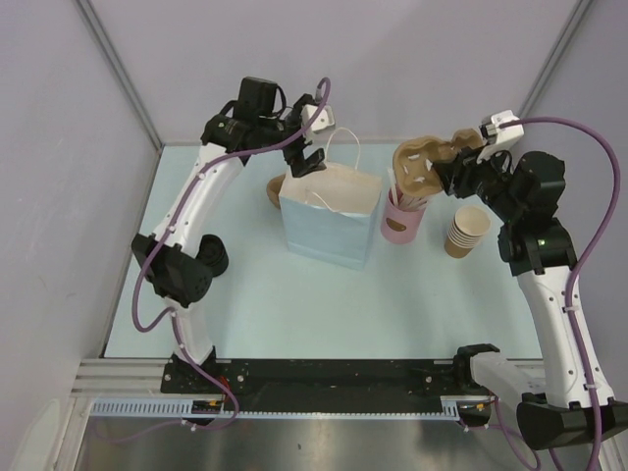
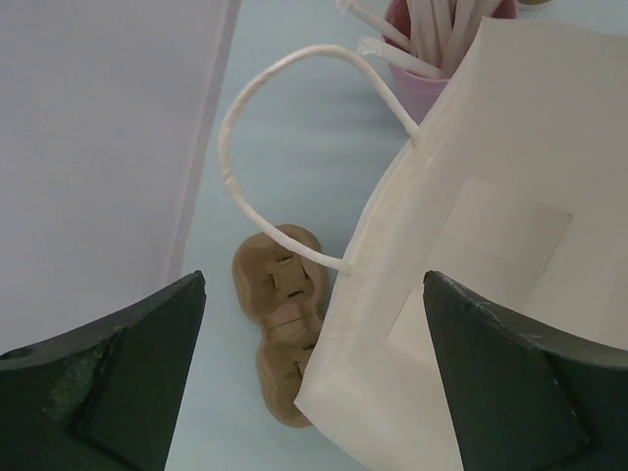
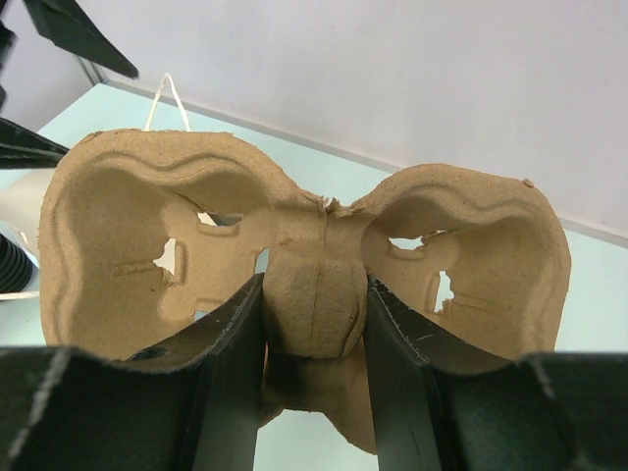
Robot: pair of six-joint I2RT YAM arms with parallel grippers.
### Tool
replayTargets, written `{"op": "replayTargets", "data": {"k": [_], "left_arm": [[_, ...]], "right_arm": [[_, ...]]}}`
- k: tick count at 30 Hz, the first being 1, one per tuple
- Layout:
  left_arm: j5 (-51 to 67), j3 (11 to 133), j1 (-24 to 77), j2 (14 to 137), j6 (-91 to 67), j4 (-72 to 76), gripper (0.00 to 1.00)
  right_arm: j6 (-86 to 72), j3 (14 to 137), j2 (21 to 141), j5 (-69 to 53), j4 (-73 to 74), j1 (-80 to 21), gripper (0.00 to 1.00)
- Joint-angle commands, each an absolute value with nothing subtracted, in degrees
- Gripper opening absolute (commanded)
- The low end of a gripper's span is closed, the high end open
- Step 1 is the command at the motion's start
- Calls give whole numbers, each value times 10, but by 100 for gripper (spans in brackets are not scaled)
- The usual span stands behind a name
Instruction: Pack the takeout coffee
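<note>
Jaws of the right gripper (image 3: 316, 299) pinch the pulp cup carrier (image 3: 128, 226) by its central ridge, holding it aloft near the paper bag (image 1: 329, 221), presumably leaving both wells free. The left gripper (image 1: 306, 157) hangs wide open over the bag's rear rim, likely to steady its mouth; no lidded coffee cup shows in any view.

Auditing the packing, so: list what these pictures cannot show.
Light blue paper bag: contents unseen from above; left wrist view unclear and cropped.
Flat-lying brown pulp carrier: partly behind the bag, both views.
Pink cup of straws: straw tips behind the moulded pulp tray in the right gripper, top view.
</note>
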State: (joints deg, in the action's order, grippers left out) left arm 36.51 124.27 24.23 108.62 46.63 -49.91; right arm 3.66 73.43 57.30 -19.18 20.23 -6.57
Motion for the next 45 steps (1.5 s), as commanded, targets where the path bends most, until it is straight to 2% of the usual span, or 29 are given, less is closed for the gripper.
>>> {"op": "replayTargets", "data": {"k": [1,9,12,13,15,16,19,22,26,28,37,45], "left_arm": [[392,1265,240,1117,501,-527,97],[391,1267,240,1145,500,-505,93],[388,1274,243,1157,494,-500,77],[385,1276,245,1158,493,-500,68],[381,1276,247,1162,488,-501,57],[382,1275,249,1161,486,-503,45],[389,1270,249,1156,480,-516,26],[386,1257,250,1143,474,-529,17],[371,1234,250,1118,447,-534,10],[349,1208,251,1094,398,-513,0],[96,1055,281,985,191,-415,0],[-40,1035,306,940,52,-431,0]], "right_arm": [[47,734,564,-194,182,-73,31],[56,726,564,-191,185,-82,31],[59,724,563,-189,185,-85,31],[59,722,565,-188,184,-85,31],[61,722,566,-188,184,-89,31],[62,719,566,-188,183,-90,31],[63,715,567,-185,179,-97,31],[64,715,565,-182,178,-99,31],[62,715,560,-181,178,-101,31],[60,715,555,-181,178,-100,31],[53,715,548,-181,172,-104,31],[47,715,542,-182,170,-100,31]]}}
